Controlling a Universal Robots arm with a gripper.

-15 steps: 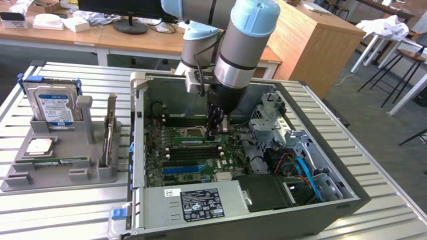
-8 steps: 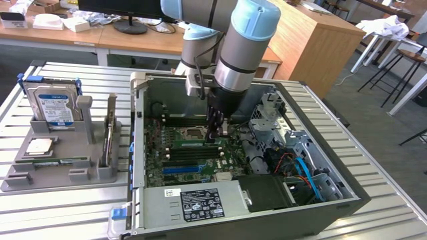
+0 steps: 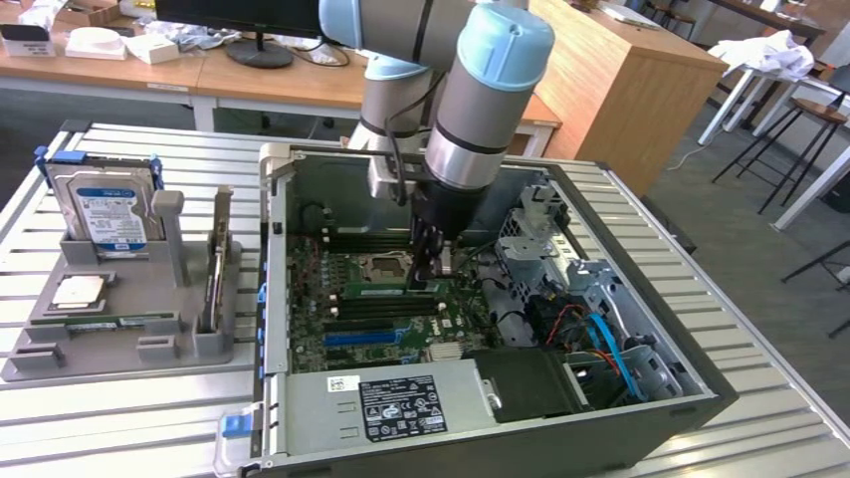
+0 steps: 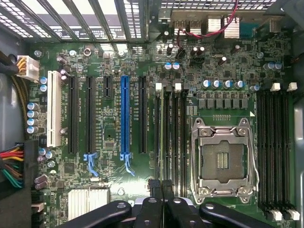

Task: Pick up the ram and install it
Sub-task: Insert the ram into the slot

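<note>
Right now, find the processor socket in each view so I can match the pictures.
Exterior view: the processor socket sits just to the exterior view's left of the gripper.
Wrist view: the processor socket lies between two banks of black memory slots.
Shared landmark: the blue expansion slot.

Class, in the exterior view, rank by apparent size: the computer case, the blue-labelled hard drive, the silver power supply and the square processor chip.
Largest to smallest:
computer case
power supply
hard drive
processor chip
The power supply seems nearer the camera, yet its lead over the hard drive looks safe.
</note>
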